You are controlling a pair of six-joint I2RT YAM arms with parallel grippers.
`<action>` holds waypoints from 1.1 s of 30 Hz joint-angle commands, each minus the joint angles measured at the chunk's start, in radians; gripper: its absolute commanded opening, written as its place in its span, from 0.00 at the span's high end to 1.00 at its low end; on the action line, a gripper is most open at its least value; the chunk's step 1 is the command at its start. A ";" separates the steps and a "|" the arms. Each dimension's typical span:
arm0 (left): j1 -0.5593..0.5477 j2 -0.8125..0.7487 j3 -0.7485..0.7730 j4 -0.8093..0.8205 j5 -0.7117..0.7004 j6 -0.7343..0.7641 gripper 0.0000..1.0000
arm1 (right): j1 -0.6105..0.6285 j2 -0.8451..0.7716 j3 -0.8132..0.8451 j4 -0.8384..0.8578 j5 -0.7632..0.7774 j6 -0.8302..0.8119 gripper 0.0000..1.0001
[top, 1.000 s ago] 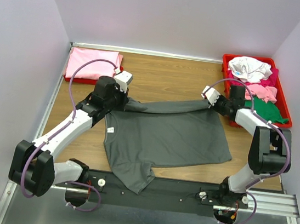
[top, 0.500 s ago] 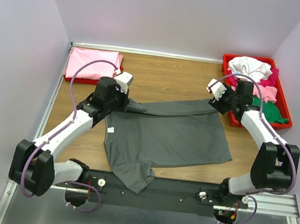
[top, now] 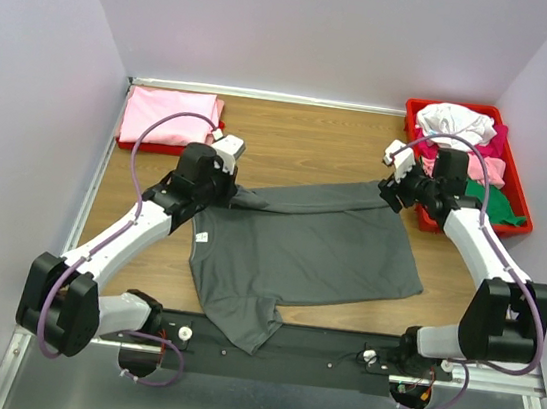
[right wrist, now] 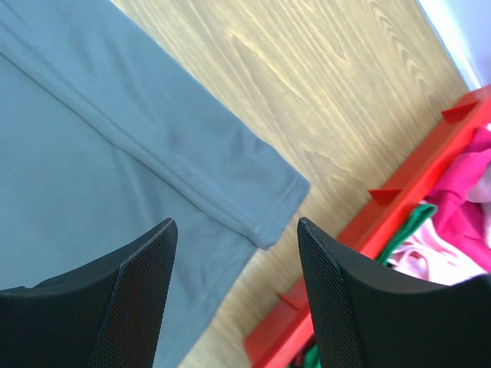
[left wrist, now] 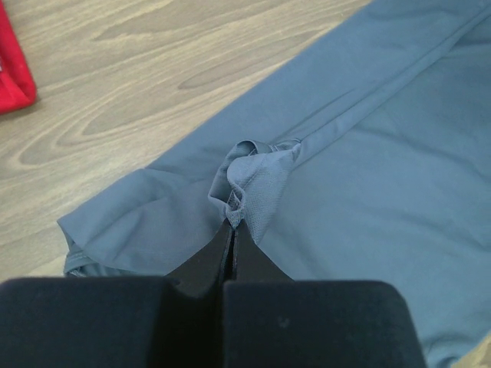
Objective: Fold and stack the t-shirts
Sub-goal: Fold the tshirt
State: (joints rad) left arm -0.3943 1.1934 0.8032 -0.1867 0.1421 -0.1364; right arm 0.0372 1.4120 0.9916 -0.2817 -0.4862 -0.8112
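Observation:
A large dark grey t-shirt (top: 308,249) lies spread on the wooden table, its far edge folded over towards me, its small white neck label (top: 201,237) at the left. My left gripper (top: 232,192) is shut on a bunched pinch of the grey t-shirt (left wrist: 253,172) at the fold's left end, and the cloth rises into the left gripper's tip (left wrist: 232,222). At the fold's right end my right gripper (top: 390,188) hovers open; in the right wrist view this gripper (right wrist: 235,222) stands above the grey t-shirt's corner (right wrist: 261,199), touching nothing.
A folded pink t-shirt (top: 169,117) rests on a red tray at the back left. The red tray (top: 516,224) at the back right holds white, pink, magenta and green shirts, close beside my right gripper. The red tray's rim (right wrist: 399,207) shows in the right wrist view.
My right gripper has let go of the grey t-shirt's right corner, opened, and risen. The corner now lies flat. The left gripper keeps its grip.

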 commanded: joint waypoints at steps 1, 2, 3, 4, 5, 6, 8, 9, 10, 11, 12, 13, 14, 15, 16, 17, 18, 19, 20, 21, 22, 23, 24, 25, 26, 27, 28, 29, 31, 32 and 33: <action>-0.009 0.003 -0.006 -0.030 -0.052 -0.023 1.00 | -0.010 -0.039 -0.037 -0.027 -0.074 0.055 0.29; -0.009 0.006 -0.004 -0.036 -0.058 -0.025 1.00 | -0.008 -0.042 -0.042 -0.027 -0.080 0.060 0.29; -0.012 0.005 -0.004 -0.034 -0.056 -0.020 1.00 | -0.008 -0.050 -0.047 -0.027 -0.081 0.063 0.29; -0.012 0.002 -0.002 -0.034 -0.058 -0.019 1.00 | -0.007 -0.051 -0.047 -0.028 -0.081 0.064 0.29; -0.015 0.002 -0.002 -0.036 -0.059 -0.017 1.00 | -0.008 -0.053 -0.050 -0.028 -0.083 0.069 0.29; -0.020 -0.003 -0.002 -0.036 -0.052 -0.012 1.00 | -0.008 -0.059 -0.053 -0.028 -0.086 0.072 0.29; -0.021 -0.005 0.004 -0.036 -0.046 -0.009 1.00 | -0.008 -0.064 -0.054 -0.028 -0.089 0.073 0.29; -0.023 -0.005 0.007 -0.036 -0.039 -0.005 1.00 | -0.008 -0.065 -0.056 -0.028 -0.091 0.076 0.29; -0.025 -0.005 0.008 -0.040 -0.038 -0.002 1.00 | -0.008 -0.067 -0.054 -0.028 -0.091 0.076 0.29; -0.026 -0.006 0.013 -0.043 -0.033 0.001 1.00 | -0.008 -0.067 -0.054 -0.028 -0.089 0.078 0.29; -0.028 -0.003 0.017 -0.045 -0.027 0.003 1.00 | -0.008 -0.067 -0.054 -0.028 -0.086 0.076 0.29; -0.031 -0.003 0.021 -0.049 -0.024 0.001 1.00 | -0.008 -0.068 -0.054 -0.028 -0.084 0.076 0.29; -0.032 0.000 0.025 -0.054 -0.022 0.001 1.00 | -0.008 -0.068 -0.053 -0.028 -0.083 0.075 0.29; -0.032 0.002 0.036 -0.060 -0.018 0.000 1.00 | -0.008 -0.068 -0.054 -0.028 -0.080 0.076 0.29; -0.034 0.003 0.042 -0.065 -0.016 -0.003 1.00 | -0.008 -0.070 -0.054 -0.028 -0.080 0.075 0.29; -0.035 0.005 0.056 -0.077 -0.013 -0.014 0.97 | -0.008 -0.070 -0.056 -0.028 -0.075 0.075 0.29; -0.037 0.006 0.063 -0.085 -0.009 -0.022 0.94 | -0.008 -0.070 -0.054 -0.028 -0.075 0.075 0.29; -0.037 0.009 0.073 -0.095 -0.007 -0.029 0.92 | -0.008 -0.070 -0.054 -0.027 -0.075 0.073 0.29; -0.037 0.011 0.082 -0.112 -0.006 -0.038 0.91 | -0.008 -0.071 -0.054 -0.028 -0.074 0.073 0.29; -0.038 0.014 0.100 -0.128 0.007 -0.051 0.90 | -0.008 -0.070 -0.054 -0.027 -0.074 0.073 0.29; -0.038 0.021 0.111 -0.151 0.019 -0.061 0.90 | -0.008 -0.070 -0.051 -0.027 -0.072 0.073 0.29; -0.038 0.025 0.114 -0.161 0.019 -0.062 0.90 | -0.008 -0.070 -0.051 -0.027 -0.071 0.075 0.29; -0.038 0.028 0.119 -0.172 0.027 -0.072 0.90 | -0.008 -0.070 -0.051 -0.027 -0.071 0.073 0.29; -0.038 0.029 0.122 -0.183 0.030 -0.077 0.90 | -0.008 -0.070 -0.051 -0.027 -0.071 0.073 0.29; -0.038 0.029 0.123 -0.195 0.034 -0.083 0.90 | -0.008 -0.070 -0.050 -0.027 -0.072 0.073 0.29; -0.038 0.029 0.126 -0.201 0.031 -0.100 0.90 | -0.008 -0.070 -0.051 -0.027 -0.072 0.075 0.29; -0.038 0.031 0.126 -0.214 0.034 -0.107 0.90 | -0.008 -0.070 -0.050 -0.027 -0.071 0.076 0.29; -0.038 0.032 0.126 -0.218 0.036 -0.114 0.91 | -0.008 -0.070 -0.048 -0.027 -0.072 0.076 0.29; -0.038 0.044 0.128 -0.240 0.037 -0.138 0.91 | -0.008 -0.071 -0.050 -0.027 -0.072 0.076 0.29; -0.038 0.051 0.129 -0.249 0.027 -0.143 0.91 | -0.008 -0.073 -0.048 -0.027 -0.072 0.076 0.29; -0.038 0.054 0.128 -0.253 0.022 -0.153 0.91 | -0.008 -0.073 -0.050 -0.027 -0.071 0.076 0.29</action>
State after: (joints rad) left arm -0.4278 1.2243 0.9096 -0.3714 0.1501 -0.2371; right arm 0.0368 1.3632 0.9485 -0.2924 -0.5442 -0.7486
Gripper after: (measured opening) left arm 0.096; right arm 0.707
